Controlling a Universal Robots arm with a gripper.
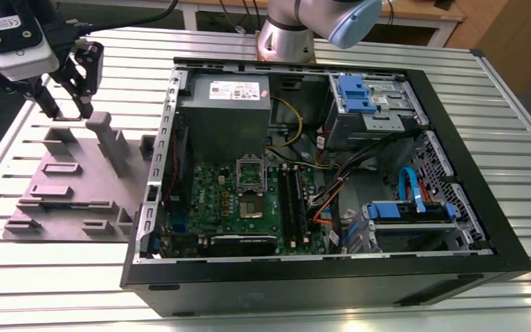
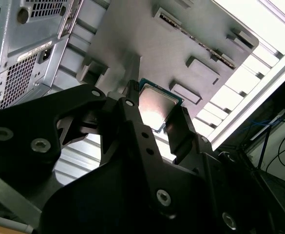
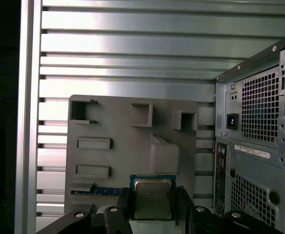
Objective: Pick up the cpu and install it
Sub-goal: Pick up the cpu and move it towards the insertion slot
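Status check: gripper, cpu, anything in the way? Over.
Gripper shut on the cpu, over the grey fixture tray. Cpu not yet at the motherboard socket. Nothing seen between them but the case wall.

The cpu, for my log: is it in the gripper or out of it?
In: the gripper clamps the cpu by two opposite edges, over the grey holder.
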